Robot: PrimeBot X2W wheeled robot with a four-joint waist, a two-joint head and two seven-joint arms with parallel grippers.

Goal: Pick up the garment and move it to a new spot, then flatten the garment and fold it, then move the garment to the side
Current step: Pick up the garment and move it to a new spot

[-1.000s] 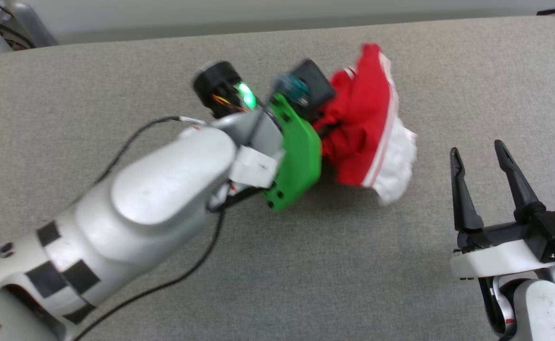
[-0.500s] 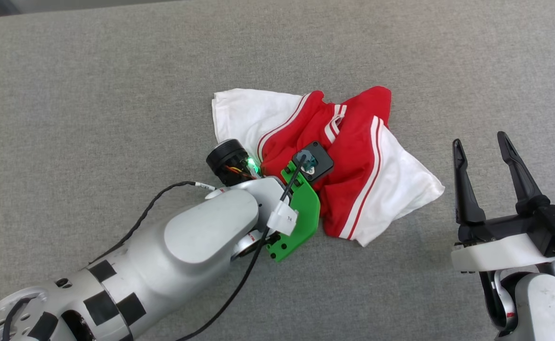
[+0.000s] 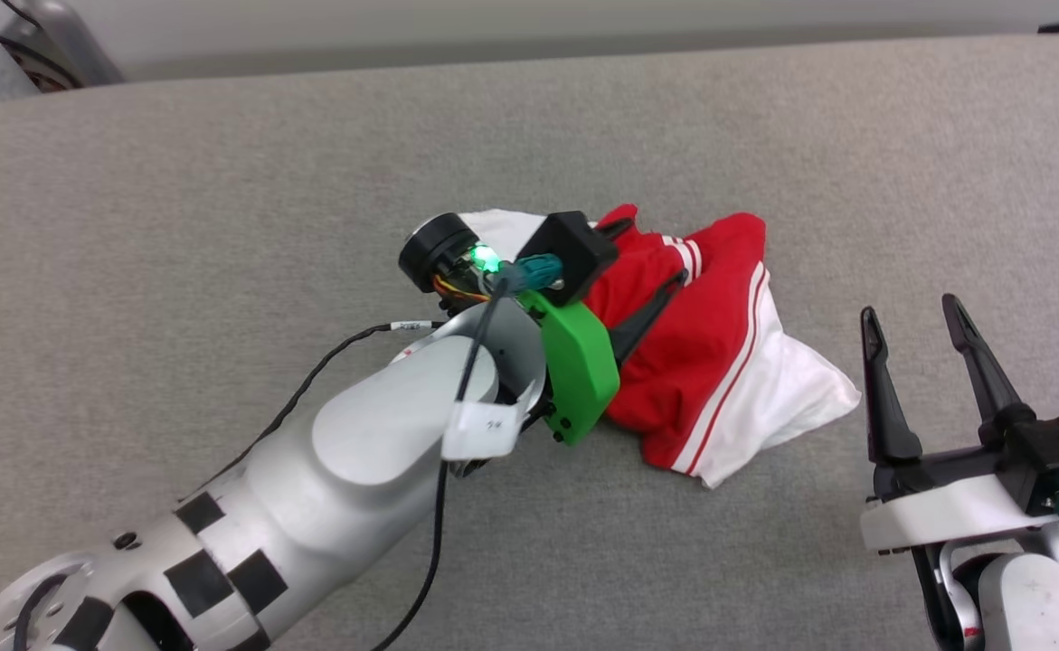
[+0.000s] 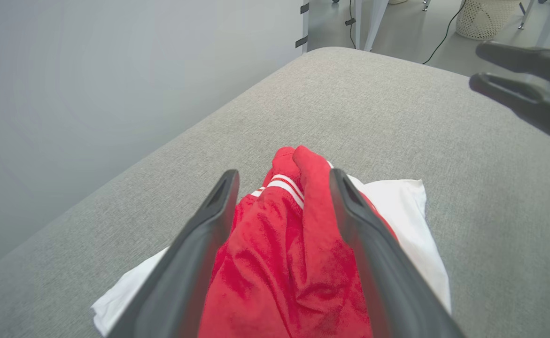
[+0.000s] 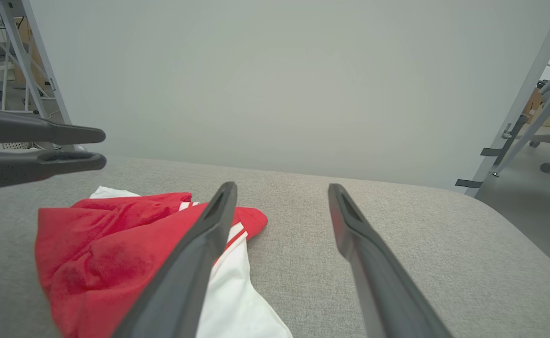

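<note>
The grey fabric-covered surface (image 3: 222,181) stretches across the frame, its rounded far edge running along the top. Just right of centre a crumpled red garment (image 3: 701,362) lies heaped on it. One white sleeve spreads flat toward the lower right, and a white corner pokes out at the heap's upper left.

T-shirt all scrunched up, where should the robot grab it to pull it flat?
Probably the white sleeve poking out at the right of the T-shirt. It lies loose on the grey surface, and the open right gripper sits just beside it, so come in from the right.
</note>
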